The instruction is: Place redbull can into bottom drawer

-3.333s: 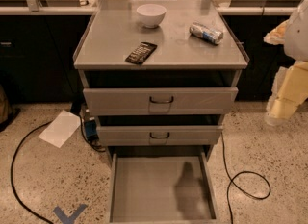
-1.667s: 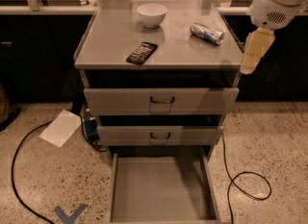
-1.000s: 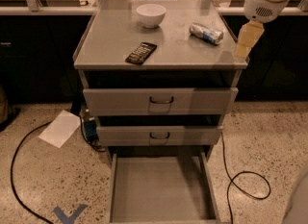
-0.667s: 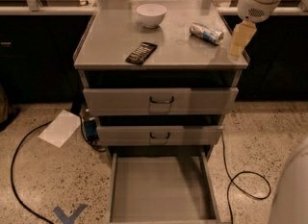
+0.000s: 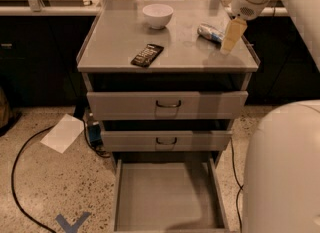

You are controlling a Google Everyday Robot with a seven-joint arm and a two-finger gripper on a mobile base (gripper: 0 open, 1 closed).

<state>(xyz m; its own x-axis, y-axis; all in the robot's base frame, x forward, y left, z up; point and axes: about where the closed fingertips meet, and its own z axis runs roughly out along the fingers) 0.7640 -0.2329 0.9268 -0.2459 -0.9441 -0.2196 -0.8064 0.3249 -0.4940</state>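
Observation:
The redbull can (image 5: pixel 209 32) lies on its side at the right rear of the grey cabinet top (image 5: pixel 120 52). My gripper (image 5: pixel 231 37) hangs from the white arm just right of the can, its cream fingers pointing down over the top's right part and covering the can's right end. The bottom drawer (image 5: pixel 167 193) is pulled out at floor level, and I see nothing on its flat grey floor.
A white bowl (image 5: pixel 157 15) and a flat black snack bar sit on the cabinet top. The two upper drawers (image 5: pixel 167 104) stand slightly out. A white paper (image 5: pixel 62 133), a black cable (image 5: pixel 20 177) and blue tape (image 5: pixel 72 223) lie on the floor. My white body (image 5: pixel 282 172) fills the lower right.
My arm has swung up from the right side and moved left over the cabinet top, bringing the gripper down beside the can. The can, bowl and snack bar have not moved.

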